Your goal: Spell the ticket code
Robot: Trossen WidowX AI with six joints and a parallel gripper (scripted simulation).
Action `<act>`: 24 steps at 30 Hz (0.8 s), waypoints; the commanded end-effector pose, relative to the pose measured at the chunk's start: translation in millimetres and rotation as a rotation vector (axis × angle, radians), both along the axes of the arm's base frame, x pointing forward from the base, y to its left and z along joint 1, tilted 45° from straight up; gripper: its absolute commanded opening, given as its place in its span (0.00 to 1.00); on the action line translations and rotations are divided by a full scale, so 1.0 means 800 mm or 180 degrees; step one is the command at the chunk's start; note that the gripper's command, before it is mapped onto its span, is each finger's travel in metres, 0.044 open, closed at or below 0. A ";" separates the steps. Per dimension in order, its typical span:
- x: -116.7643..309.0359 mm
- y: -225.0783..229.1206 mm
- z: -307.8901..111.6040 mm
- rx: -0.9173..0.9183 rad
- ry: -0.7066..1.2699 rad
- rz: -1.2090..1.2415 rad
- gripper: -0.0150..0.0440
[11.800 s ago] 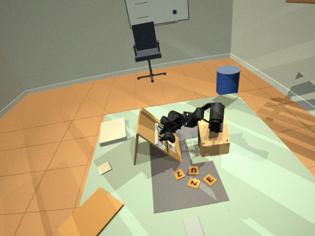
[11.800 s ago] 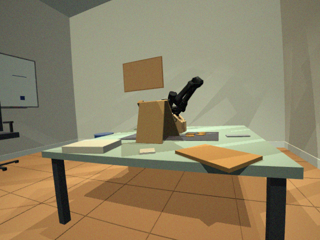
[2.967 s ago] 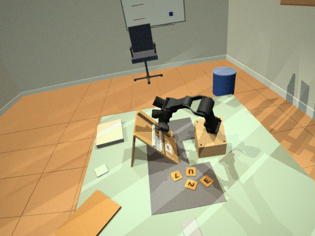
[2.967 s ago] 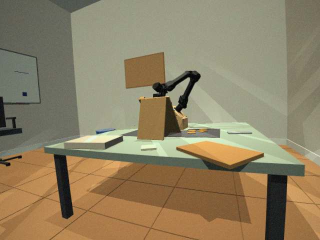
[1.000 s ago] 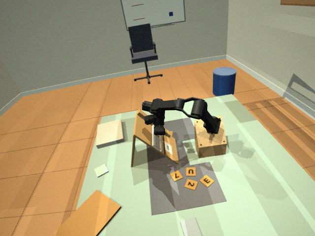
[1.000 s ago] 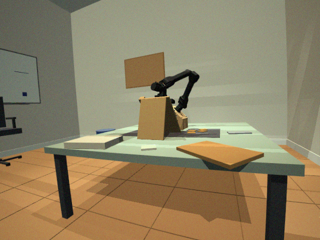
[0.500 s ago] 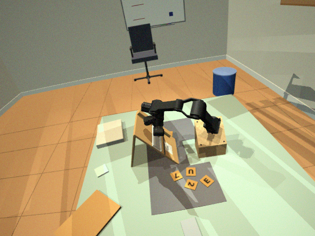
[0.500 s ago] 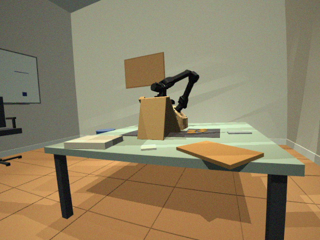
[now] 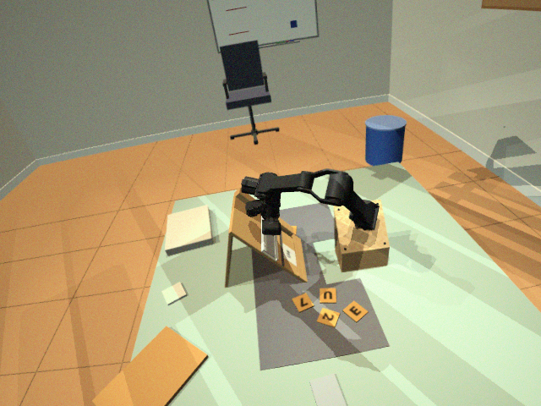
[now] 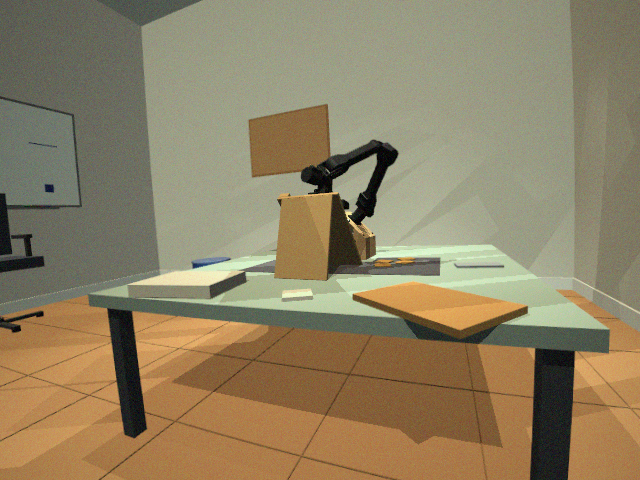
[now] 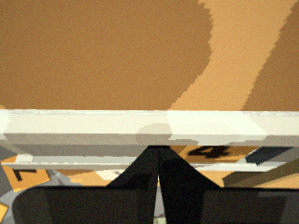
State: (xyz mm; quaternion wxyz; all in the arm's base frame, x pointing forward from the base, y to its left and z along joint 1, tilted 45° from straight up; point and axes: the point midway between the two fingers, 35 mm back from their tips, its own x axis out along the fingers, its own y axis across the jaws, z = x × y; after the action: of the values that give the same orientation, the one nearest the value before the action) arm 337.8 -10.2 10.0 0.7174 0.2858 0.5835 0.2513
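The tilted wooden board [image 9: 238,220] [image 10: 302,237] [image 11: 93,56] carries the pale letter rail [image 9: 270,248] [image 11: 84,122]. A tile marked 4 [image 11: 210,153] sits in the rail near its right end, with a narrow dark gap beyond it. My gripper [image 9: 271,231] [image 11: 157,148] is shut and empty, its tips at the rail just left of the 4 tile; contact is unclear. The ticket [image 9: 289,254] is on the board below the rail, its print too small to read. Tiles 7 [image 9: 303,302] [image 11: 25,174], U [image 9: 327,295], 2 [image 9: 328,317] and E [image 9: 355,310] lie on the mat.
The dark mat [image 9: 284,345] extends under the board. The arm's wooden base block [image 9: 363,260] stands right of the board. A thick pale slab [image 9: 188,227] [image 10: 186,284], a small pale block [image 9: 174,293] [image 10: 297,294] and an orange panel [image 9: 152,367] [image 10: 439,307] lie on the counter.
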 end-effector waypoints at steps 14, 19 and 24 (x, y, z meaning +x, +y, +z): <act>-0.001 -0.005 -0.005 0.0011 0.0006 -0.0010 0.25; -0.001 -0.006 -0.007 0.0011 0.0006 -0.0010 0.25; -0.001 -0.008 -0.008 0.0011 0.0006 -0.0010 0.25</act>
State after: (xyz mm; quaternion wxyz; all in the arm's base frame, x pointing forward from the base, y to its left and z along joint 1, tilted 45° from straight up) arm 337.0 -15.7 5.6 0.7171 0.2891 0.5833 0.2489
